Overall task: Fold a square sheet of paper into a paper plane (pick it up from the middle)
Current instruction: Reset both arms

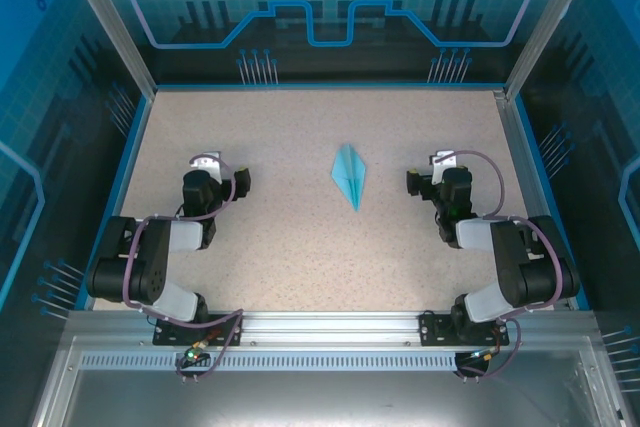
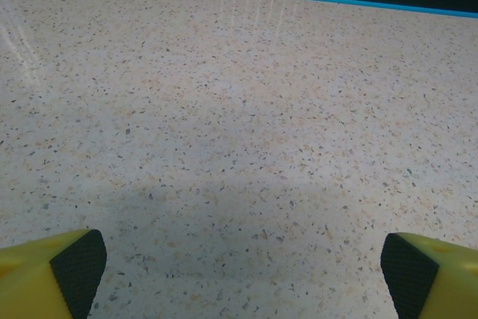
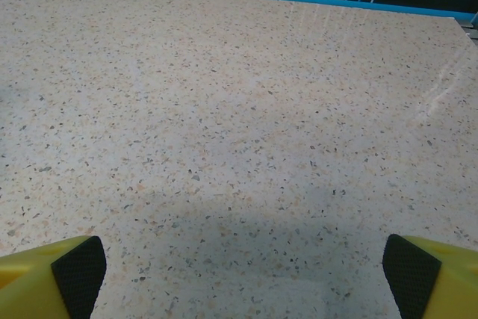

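Observation:
The paper plane (image 1: 350,175), a slim light cyan-blue dart with a centre crease, lies flat on the speckled table (image 1: 300,247) in the middle, its point toward the near edge. My left gripper (image 1: 222,173) rests well to its left, open and holding nothing. My right gripper (image 1: 428,173) rests about the same distance to its right, also open and holding nothing. In the left wrist view the yellow fingers with black pads (image 2: 78,270) stand wide apart over bare table, gripper (image 2: 243,274). The right wrist view shows the same: pads (image 3: 78,270) far apart, gripper (image 3: 243,274) over bare table.
A blue rim (image 1: 320,87) runs along the table's far edge, with blue-lit panels behind. Aluminium posts (image 1: 110,27) stand at the far corners. A metal rail (image 1: 330,325) carries both arm bases at the near edge.

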Robot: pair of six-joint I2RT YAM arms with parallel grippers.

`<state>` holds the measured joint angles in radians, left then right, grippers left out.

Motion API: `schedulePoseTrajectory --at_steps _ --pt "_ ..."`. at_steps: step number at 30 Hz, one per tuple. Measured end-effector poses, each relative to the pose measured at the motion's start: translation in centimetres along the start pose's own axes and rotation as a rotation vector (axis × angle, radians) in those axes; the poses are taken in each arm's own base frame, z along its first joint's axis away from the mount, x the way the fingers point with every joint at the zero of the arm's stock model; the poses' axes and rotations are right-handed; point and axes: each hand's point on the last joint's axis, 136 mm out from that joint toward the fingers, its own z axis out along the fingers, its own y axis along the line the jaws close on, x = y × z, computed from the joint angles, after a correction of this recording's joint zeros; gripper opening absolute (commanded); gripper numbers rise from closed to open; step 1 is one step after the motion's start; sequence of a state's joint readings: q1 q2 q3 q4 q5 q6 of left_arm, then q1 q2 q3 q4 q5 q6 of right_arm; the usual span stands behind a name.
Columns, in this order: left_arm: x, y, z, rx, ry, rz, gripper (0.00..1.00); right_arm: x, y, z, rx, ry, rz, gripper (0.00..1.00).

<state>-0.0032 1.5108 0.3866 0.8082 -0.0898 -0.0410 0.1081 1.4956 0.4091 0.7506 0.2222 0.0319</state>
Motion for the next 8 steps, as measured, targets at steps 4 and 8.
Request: schedulePoseTrajectory --at_steps 4,8 --pt "0.18 0.01 0.07 0.000 0.010 0.017 0.99 0.00 0.00 0.00 0.000 0.000 0.000 0.99" --pt "0.31 0.03 0.07 -0.001 0.015 0.018 0.99 -0.02 0.00 0.00 0.000 -0.001 0.000 0.99"
